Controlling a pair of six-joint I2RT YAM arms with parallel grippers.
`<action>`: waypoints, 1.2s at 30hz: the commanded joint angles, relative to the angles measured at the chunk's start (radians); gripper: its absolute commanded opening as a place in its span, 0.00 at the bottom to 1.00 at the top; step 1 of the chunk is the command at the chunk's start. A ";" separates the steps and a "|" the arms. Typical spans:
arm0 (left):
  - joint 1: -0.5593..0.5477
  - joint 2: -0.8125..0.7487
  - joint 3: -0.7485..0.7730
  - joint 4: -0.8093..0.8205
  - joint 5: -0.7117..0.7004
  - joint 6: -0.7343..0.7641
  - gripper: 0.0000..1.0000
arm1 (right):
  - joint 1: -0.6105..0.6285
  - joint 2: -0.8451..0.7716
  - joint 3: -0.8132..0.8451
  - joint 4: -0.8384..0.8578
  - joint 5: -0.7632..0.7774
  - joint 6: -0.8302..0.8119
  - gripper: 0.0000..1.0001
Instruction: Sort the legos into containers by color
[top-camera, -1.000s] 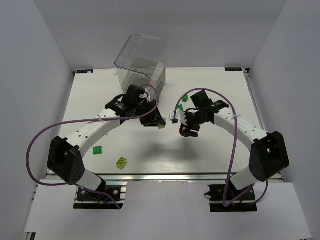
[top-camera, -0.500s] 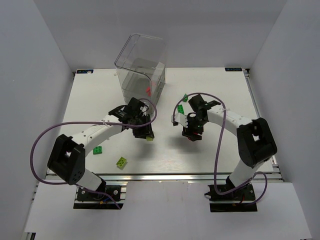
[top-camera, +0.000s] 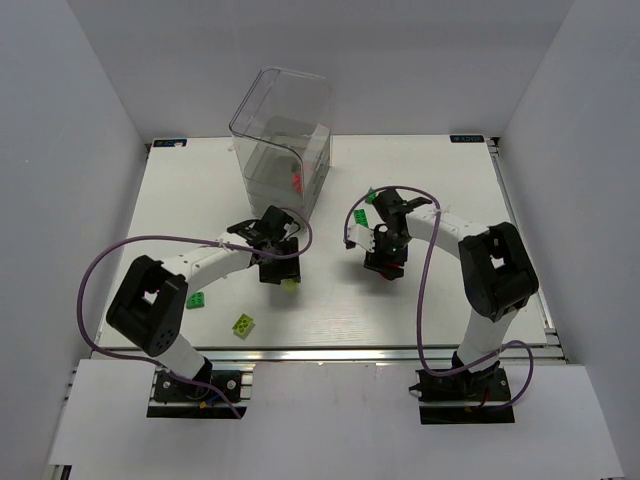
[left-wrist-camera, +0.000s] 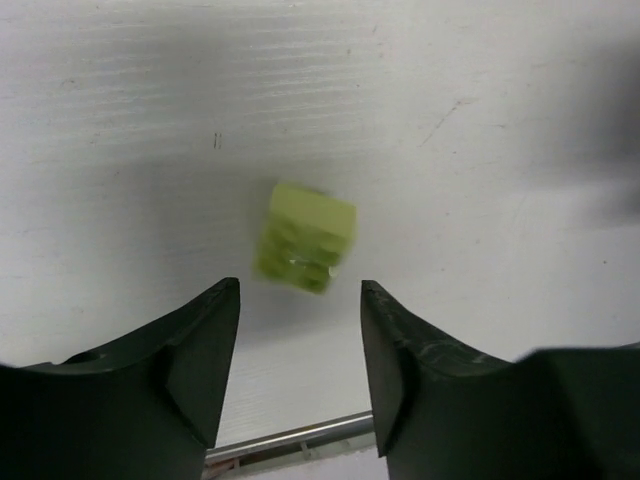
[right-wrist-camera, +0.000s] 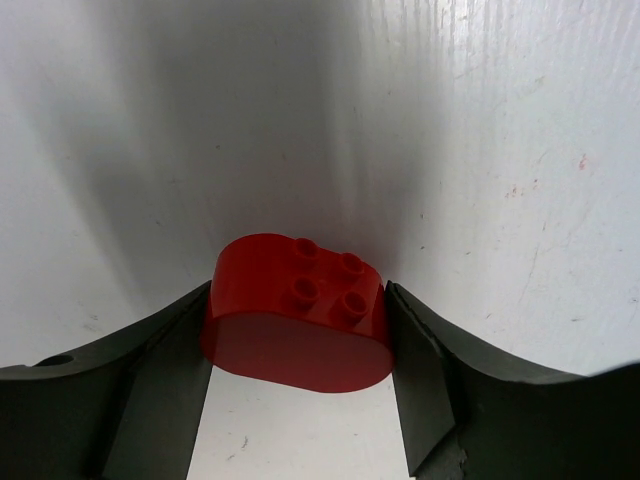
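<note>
My left gripper (left-wrist-camera: 300, 290) is open just above the table, and a yellow-green brick (left-wrist-camera: 305, 238) sits just beyond its fingertips, touching neither. In the top view this gripper (top-camera: 280, 270) is at table centre with the brick (top-camera: 290, 285) at its near side. My right gripper (right-wrist-camera: 297, 300) is shut on a red rounded brick (right-wrist-camera: 297, 310) with studs, both fingers against its sides, low over the table; it also shows in the top view (top-camera: 385, 265). The clear container (top-camera: 285, 130) stands at the back with a red brick (top-camera: 298, 180) inside.
A green brick (top-camera: 197, 299) and a yellow-green brick (top-camera: 243, 324) lie near the front left. Two green bricks (top-camera: 370, 197) (top-camera: 359, 217) lie just behind the right gripper. Purple cables loop over both arms.
My left gripper has moved from beside the container toward the near edge and lower, the yellow-green brick moving with it. My right arm has folded in; its gripper shifted slightly right and down.
</note>
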 joint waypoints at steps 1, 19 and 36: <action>-0.004 0.004 -0.017 0.038 -0.027 0.003 0.64 | -0.004 0.016 0.028 -0.011 0.039 0.018 0.29; -0.004 -0.235 0.047 0.025 0.025 0.020 0.80 | -0.013 0.014 0.035 -0.050 0.030 0.038 0.78; 0.007 -0.510 0.147 0.220 -0.025 0.010 0.51 | -0.077 -0.170 0.209 0.300 -0.119 0.412 0.89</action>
